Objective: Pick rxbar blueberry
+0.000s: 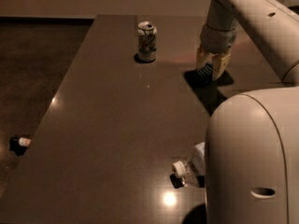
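The rxbar blueberry [204, 71] is a small dark-blue wrapper with white text lines, at the far right of the brown table [117, 125]. My gripper [210, 69] reaches down from the arm at the top right. Its two pale fingers [220, 65] stand on either side of the bar just above the table surface, not yet holding it. A dark shadow lies under the bar.
A green-and-white soda can [147, 41] stands upright at the far middle of the table, left of the gripper. A clear plastic bottle [189, 167] lies on its side near the front, partly hidden by my white body [252, 157]. A small capped object [21, 142] lies on the floor at the left.
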Action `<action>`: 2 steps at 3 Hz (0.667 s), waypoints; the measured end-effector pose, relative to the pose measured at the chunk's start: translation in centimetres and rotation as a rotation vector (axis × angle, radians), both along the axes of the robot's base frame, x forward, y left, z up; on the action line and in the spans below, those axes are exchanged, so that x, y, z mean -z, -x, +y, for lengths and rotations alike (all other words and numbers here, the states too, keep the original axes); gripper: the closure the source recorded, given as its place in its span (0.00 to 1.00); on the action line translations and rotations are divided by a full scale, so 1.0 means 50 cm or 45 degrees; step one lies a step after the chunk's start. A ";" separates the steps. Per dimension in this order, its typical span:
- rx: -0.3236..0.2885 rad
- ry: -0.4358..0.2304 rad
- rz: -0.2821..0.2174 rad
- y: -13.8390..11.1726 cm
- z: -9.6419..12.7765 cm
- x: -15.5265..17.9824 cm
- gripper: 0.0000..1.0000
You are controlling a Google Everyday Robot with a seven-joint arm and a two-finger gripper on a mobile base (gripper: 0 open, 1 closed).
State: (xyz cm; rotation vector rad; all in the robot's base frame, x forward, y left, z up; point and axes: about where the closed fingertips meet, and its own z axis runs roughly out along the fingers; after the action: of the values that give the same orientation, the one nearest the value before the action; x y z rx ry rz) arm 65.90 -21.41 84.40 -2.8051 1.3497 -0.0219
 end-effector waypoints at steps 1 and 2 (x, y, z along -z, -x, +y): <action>0.000 0.000 0.000 0.000 0.000 -0.001 0.75; 0.052 -0.017 -0.116 0.023 -0.032 -0.033 0.97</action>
State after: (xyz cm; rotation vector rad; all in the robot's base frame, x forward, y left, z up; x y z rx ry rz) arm 64.74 -23.00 86.05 -2.7287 1.3816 -0.1398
